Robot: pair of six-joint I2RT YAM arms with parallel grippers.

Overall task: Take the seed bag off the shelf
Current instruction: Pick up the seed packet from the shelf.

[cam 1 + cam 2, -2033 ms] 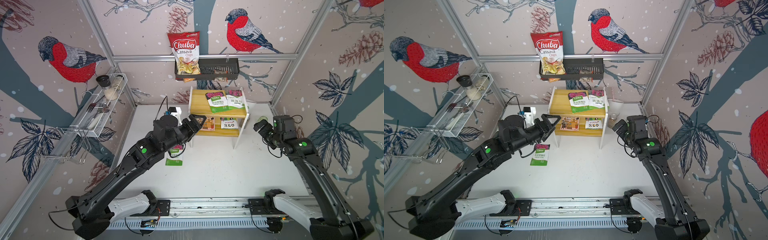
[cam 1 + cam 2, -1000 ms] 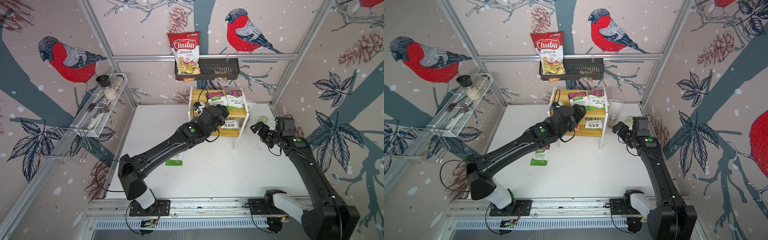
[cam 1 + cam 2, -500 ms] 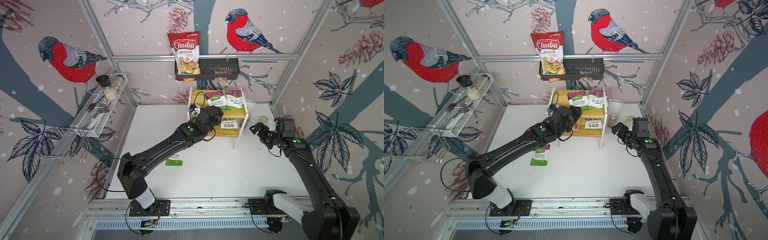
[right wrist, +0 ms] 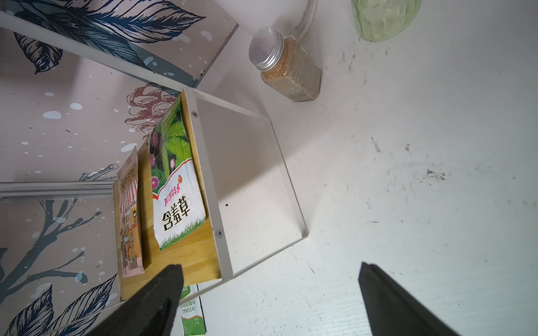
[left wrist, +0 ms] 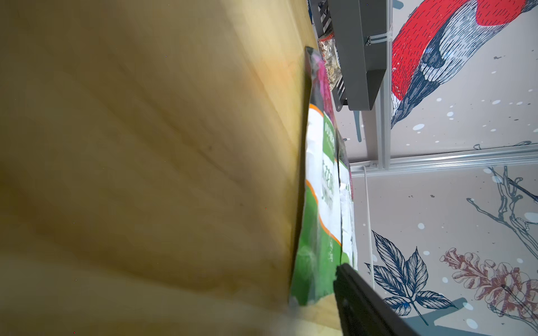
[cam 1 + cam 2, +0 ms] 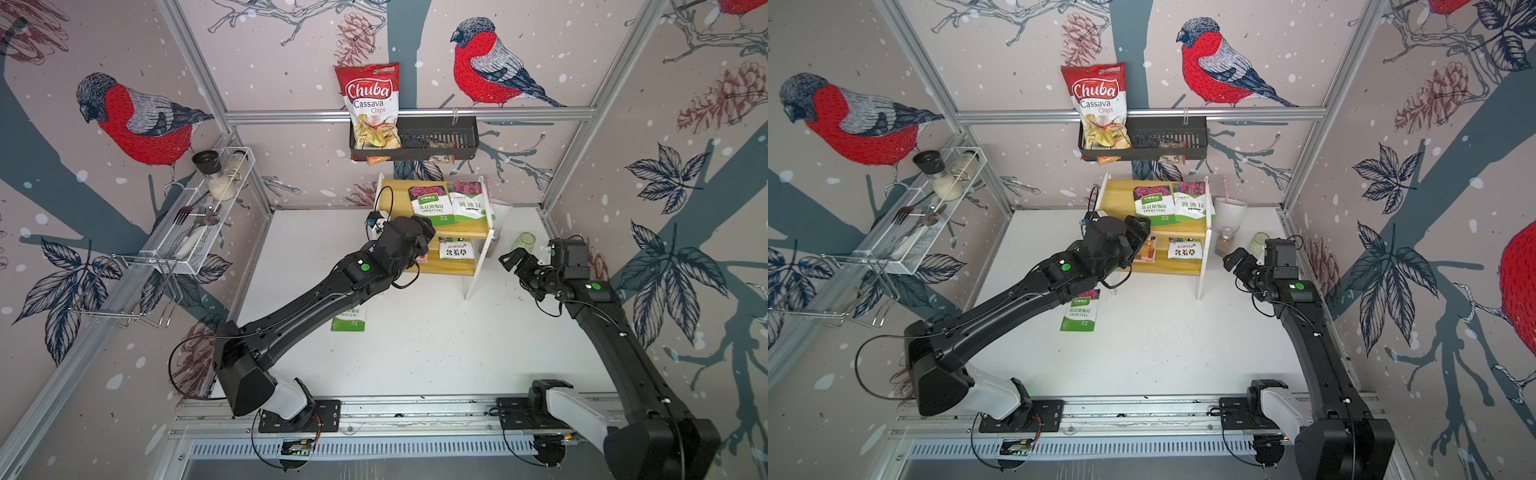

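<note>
White tabletop [image 6: 415,353] carried the shelf [image 6: 397,198], where the Impatiens seed bag [image 6: 430,204] lay flat on the top board. The left gripper [image 6: 424,228] sat at that bag's front edge, perhaps touching it, its jaws open. The right gripper [image 4: 269,269] hung wide open beside the shelf

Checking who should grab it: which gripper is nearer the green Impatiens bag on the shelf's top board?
Left. The left gripper is at the shelf's front edge by the bag; the right gripper hangs apart, beyond its side panel.
</note>
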